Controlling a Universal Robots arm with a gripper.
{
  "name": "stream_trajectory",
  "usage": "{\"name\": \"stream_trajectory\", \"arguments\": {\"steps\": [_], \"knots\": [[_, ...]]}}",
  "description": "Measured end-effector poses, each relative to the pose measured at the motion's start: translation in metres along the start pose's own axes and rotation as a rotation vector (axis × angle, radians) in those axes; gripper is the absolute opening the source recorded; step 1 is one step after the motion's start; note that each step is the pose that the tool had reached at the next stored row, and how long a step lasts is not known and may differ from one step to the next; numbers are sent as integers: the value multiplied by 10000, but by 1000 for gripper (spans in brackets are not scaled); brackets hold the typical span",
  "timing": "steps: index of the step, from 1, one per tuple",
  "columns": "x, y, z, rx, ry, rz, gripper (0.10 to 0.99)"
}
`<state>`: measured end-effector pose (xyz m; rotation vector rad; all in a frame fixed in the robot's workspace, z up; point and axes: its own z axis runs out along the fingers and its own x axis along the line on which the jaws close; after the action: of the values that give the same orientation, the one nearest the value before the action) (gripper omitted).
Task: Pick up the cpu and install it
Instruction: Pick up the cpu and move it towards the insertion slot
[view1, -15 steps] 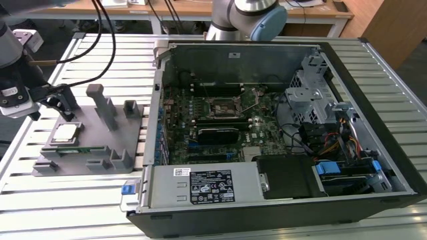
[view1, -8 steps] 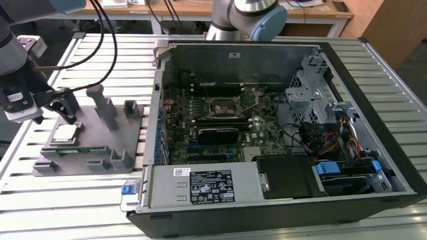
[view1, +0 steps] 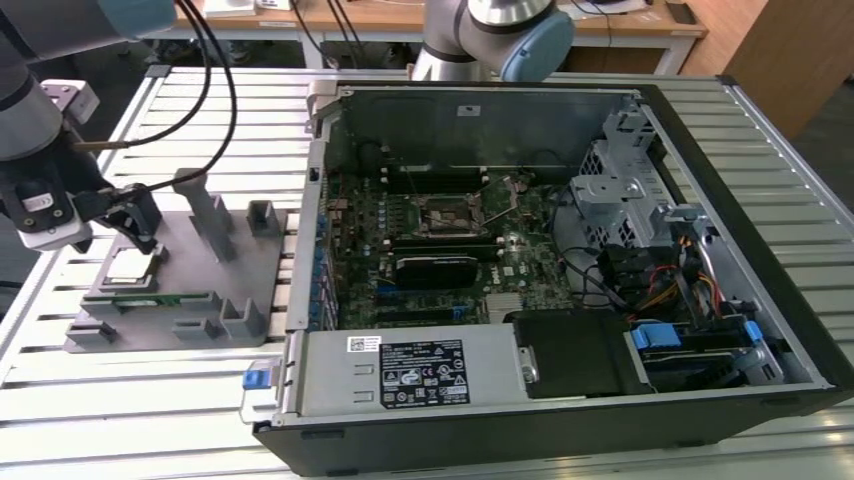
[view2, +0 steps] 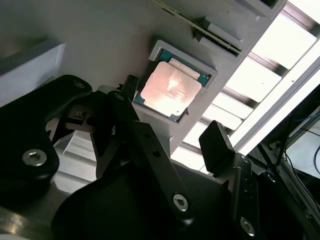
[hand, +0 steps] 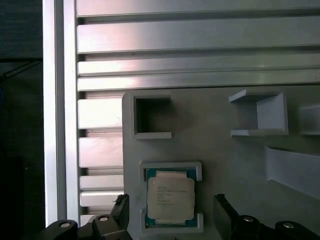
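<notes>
Two black fingers (hand: 227, 220) stand spread wide, one on each side of the cpu (hand: 170, 200). A strip of grey shows between each tip and the chip's rim, and nothing is gripped. The cpu lies flat, silver top up, in a shallow pocket with raised corner lips on a grey holder (hand: 225, 160). The holder sits on the slatted metal desk (view1: 147, 400), in the left part of the exterior view.

In that view the fingers hang close over the chip. Upright grey posts (view1: 214, 215) rise just to the exterior view's right of the pocket, and a green memory stick (view1: 154, 298) lies along the holder's near edge. Further to the exterior view's right stands the open computer case (view1: 747, 200), well apart, its socket (view1: 447, 210) near the middle of the board.
</notes>
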<state>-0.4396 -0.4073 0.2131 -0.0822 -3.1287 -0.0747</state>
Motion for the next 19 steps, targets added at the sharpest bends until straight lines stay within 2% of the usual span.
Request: {"name": "stream_trajectory", "arguments": {"steps": [5, 19], "knots": [[-1, -4, 83, 0, -1, 0, 765], [0, -11, 246, 7, -1, 0, 765]]}}
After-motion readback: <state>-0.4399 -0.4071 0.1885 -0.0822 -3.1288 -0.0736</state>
